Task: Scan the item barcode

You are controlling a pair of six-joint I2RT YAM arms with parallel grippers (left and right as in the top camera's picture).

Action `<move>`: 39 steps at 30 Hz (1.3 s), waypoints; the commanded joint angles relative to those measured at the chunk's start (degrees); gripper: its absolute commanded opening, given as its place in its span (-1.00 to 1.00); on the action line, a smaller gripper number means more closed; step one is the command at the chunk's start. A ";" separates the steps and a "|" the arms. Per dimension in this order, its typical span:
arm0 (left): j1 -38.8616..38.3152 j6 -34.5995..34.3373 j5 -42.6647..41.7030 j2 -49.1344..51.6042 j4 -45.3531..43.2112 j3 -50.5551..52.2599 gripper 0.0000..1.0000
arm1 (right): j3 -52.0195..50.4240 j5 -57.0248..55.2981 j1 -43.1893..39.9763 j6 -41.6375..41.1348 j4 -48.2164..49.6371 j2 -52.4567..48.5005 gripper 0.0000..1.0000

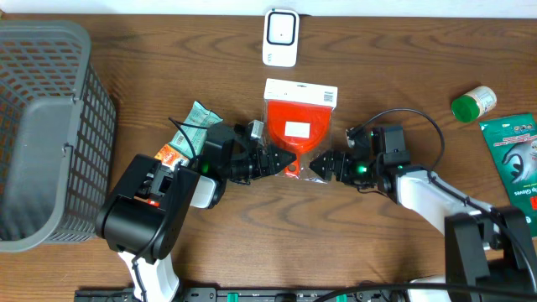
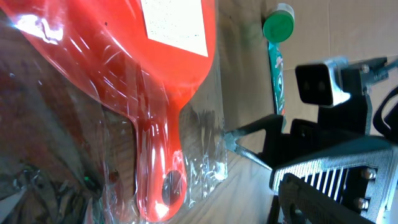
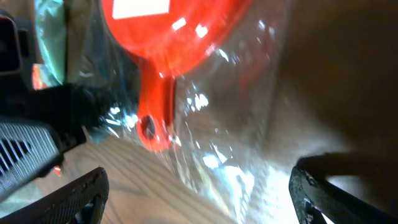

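A wooden table (image 1: 403,75) carries everything. On its left side stands a grey mesh basket (image 1: 42,126), the biggest thing on it.

The item (image 1: 298,130), a red paddle-shaped utensil sealed in a clear bag, lies flat at the table's centre. Its long axis runs from the far edge toward the robot. The white header card (image 1: 300,92) is at the far end, and the narrow handle (image 1: 291,167), with a hole near its tip, points at the robot. A white label (image 1: 298,129) faces up on the broad red part.

The left gripper (image 1: 279,161) reaches in from the left, with its tips at the handle. Its jaws are spread wide and clamp nothing. One ribbed finger pad (image 2: 336,177) sits well apart from the handle in the wrist view.

The right gripper (image 1: 319,165) comes in from the right, level with the handle's end. Its fingers (image 3: 81,193) are set far apart, released, with the bag's loose edge lying between them.

A green glove packet (image 1: 512,155) lies at the right edge. The white scanner (image 1: 280,37) sits at the far edge, just beyond the header card. A green-capped bottle (image 1: 474,103) lies near the glove packet. A small green packet (image 1: 197,117) lies beside the left arm.
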State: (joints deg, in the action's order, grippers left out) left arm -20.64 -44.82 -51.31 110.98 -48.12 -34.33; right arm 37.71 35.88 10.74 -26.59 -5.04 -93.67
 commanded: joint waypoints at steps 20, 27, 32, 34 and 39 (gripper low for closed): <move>-0.28 0.22 0.96 1.73 0.31 1.11 0.61 | -1.09 8.52 -2.12 -10.25 10.58 -16.02 -0.10; -0.28 0.20 0.94 1.73 0.35 1.11 0.61 | -1.09 6.12 -2.12 -10.27 11.67 -16.13 -0.21; -0.28 0.20 0.94 1.73 0.50 1.11 0.61 | -1.09 4.52 -2.12 -10.32 14.53 -16.17 -0.06; -0.28 0.20 0.94 1.73 0.50 1.11 0.61 | -1.07 4.44 -2.12 -10.32 15.10 -16.17 -0.06; -0.28 0.20 0.94 1.73 0.50 1.11 0.61 | -1.07 2.58 -2.12 -10.49 15.21 -16.20 -0.07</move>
State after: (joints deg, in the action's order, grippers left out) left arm -20.69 -44.97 -51.31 111.11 -48.34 -34.30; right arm 38.54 50.78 8.38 -37.10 11.25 -106.76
